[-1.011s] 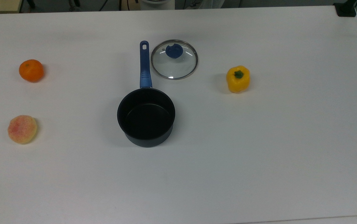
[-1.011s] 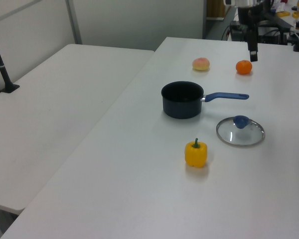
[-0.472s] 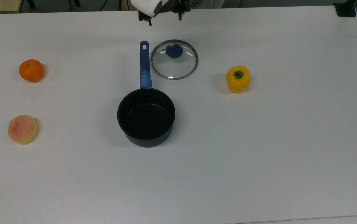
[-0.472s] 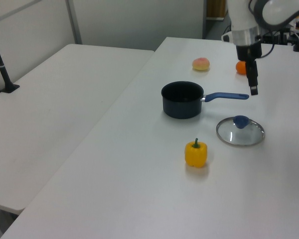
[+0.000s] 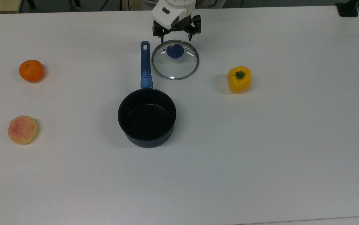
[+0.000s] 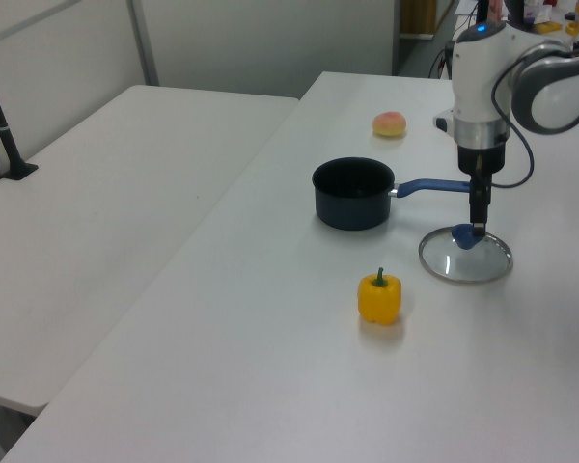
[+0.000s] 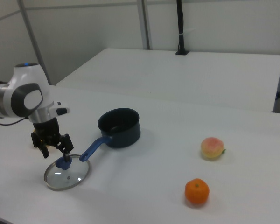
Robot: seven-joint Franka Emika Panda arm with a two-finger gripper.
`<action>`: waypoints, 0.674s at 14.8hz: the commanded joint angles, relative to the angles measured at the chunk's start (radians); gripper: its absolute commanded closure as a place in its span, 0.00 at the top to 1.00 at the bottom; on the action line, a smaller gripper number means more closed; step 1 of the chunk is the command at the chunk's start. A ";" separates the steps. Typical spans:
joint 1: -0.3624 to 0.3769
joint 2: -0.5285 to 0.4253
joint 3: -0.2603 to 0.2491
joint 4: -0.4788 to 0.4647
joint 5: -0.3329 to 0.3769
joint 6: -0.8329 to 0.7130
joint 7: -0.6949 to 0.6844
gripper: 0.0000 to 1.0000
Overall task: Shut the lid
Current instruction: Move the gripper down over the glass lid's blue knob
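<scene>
The round glass lid (image 5: 176,67) with a metal rim and blue knob (image 5: 175,51) lies flat on the white table, to the top view's right of the pan's blue handle (image 5: 146,64). The dark saucepan (image 5: 147,117) stands uncovered nearer the front, with nothing inside it. My gripper (image 5: 176,39) hangs open just above the knob, one finger on each side of it and neither touching it. In the right view the gripper (image 7: 57,151) hovers over the lid (image 7: 65,178). In the left view the gripper (image 6: 478,228) points straight down at the knob (image 6: 464,237).
A yellow bell pepper (image 5: 239,79) stands to the top view's right of the lid. An orange (image 5: 31,71) and a peach (image 5: 22,129) lie far off at the top view's left. The white table (image 5: 260,156) runs wide around the pan.
The arm has come in from the table's far edge and dropped down over the lid's knob. Lid, pan and fruit have not moved.
</scene>
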 commanded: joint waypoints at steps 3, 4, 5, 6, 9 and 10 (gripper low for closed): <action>-0.005 -0.013 0.006 -0.111 -0.067 0.206 0.084 1.00; -0.005 -0.002 0.006 -0.113 -0.067 0.226 0.085 1.00; -0.005 0.012 0.006 -0.113 -0.067 0.233 0.085 1.00; -0.005 0.016 0.006 -0.110 -0.069 0.237 0.099 1.00; -0.004 0.029 0.007 -0.108 -0.090 0.276 0.131 1.00; -0.002 0.038 0.007 -0.108 -0.113 0.279 0.156 0.95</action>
